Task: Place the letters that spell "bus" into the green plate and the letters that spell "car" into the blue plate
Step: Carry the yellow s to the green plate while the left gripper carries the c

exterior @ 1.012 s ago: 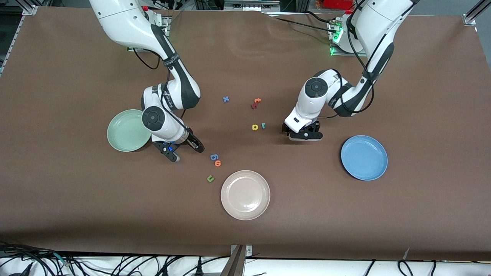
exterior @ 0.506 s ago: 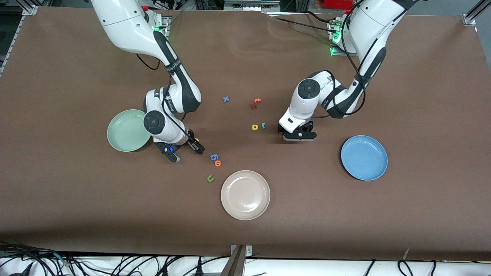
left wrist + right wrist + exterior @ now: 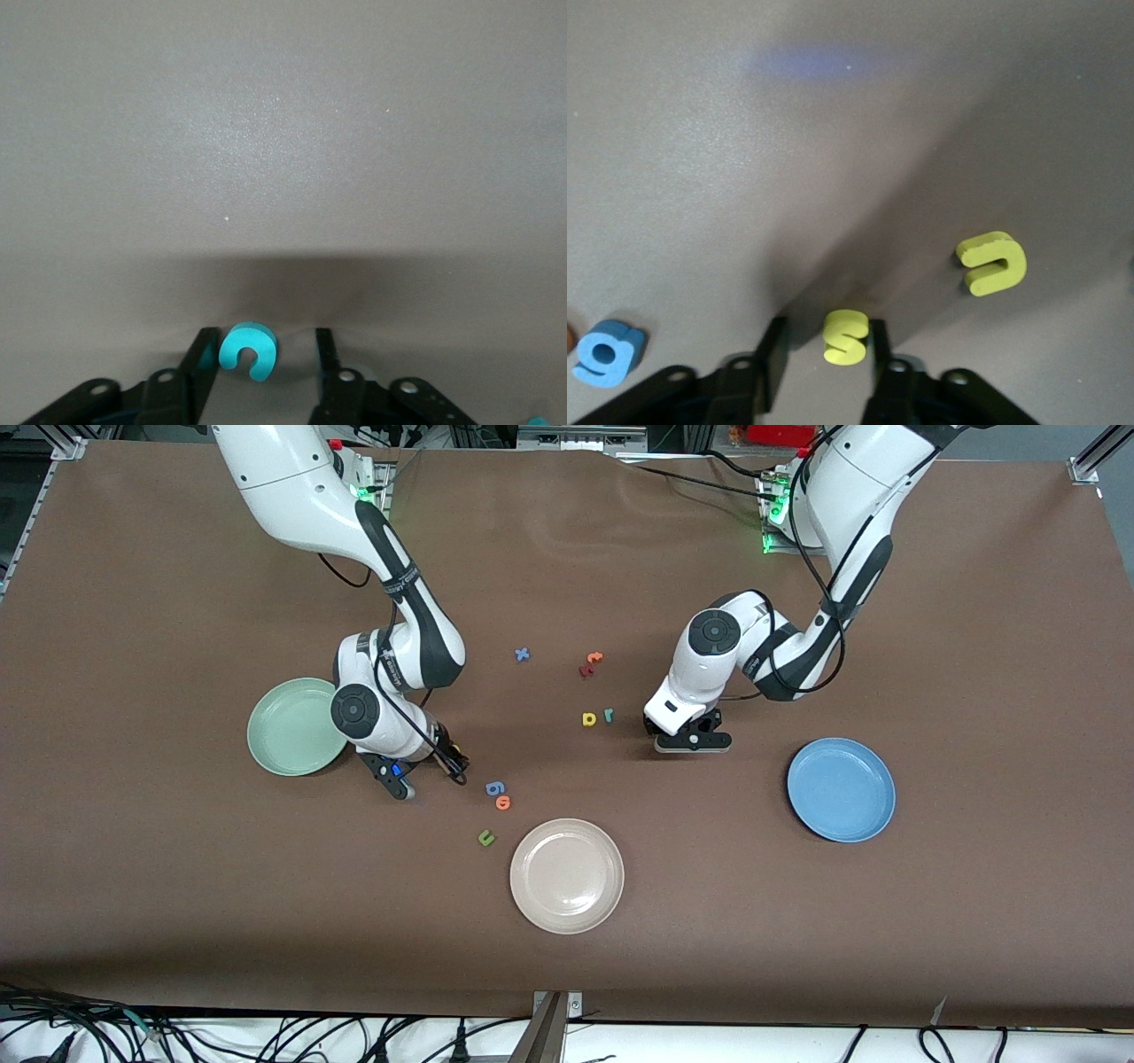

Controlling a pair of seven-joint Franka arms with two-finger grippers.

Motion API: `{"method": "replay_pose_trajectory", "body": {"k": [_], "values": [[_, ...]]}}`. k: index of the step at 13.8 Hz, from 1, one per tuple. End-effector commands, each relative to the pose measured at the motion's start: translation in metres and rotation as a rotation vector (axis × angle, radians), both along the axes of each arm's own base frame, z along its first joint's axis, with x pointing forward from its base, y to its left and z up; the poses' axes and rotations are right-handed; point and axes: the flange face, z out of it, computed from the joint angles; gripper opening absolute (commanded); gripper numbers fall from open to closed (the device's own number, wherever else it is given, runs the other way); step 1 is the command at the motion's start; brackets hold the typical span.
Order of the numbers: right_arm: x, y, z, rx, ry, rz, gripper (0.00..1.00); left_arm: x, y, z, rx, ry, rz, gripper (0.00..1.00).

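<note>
The left end effector (image 3: pixel 257 354) is down on the surface (image 3: pixel 709 921), narrowed around the teal "c" (image 3: pixel 249 349); the right end effector (image 3: pixel 824 350) likewise brackets the yellow "s" (image 3: pixel 845 336), the yellow "u" (image 3: pixel 993 262) lying beside it. Neither grip looks seated, so a letter might squirt out. The green plate (image 3: pixel 266 746) and blue plate (image 3: pixel 873 815) are empty.

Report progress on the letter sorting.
Nothing done: the green plate and blue plate hold no letters. In hand: the left gripper straddles the teal c, the right gripper the yellow s, not yet gripped. Remaining: the yellow u, yellow a, teal r; b unseen.
</note>
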Motion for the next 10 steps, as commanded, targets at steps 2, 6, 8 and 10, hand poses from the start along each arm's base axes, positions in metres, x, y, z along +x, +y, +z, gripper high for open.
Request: {"method": "replay_pose_trajectory", "body": {"k": [2,6,8,10], "values": [[0.002,-0.001,-0.002,0.015,0.004,-0.008,0.0,0.002,-0.001,-0.004,0.018,-0.006,0.002,0.4],[0.015,-0.017,0.043,0.01,0.039,-0.014,0.0,0.001,0.0,-0.005,0.02,-0.002,0.004,0.34],[0.029,-0.037,0.082,-0.012,0.069,0.009,0.0,0.0,0.0,-0.005,0.021,-0.001,0.004,0.3],[0.035,-0.064,0.109,-0.057,0.089,0.102,0.0,0.0,0.0,-0.005,0.023,-0.001,0.005,0.28]]}}
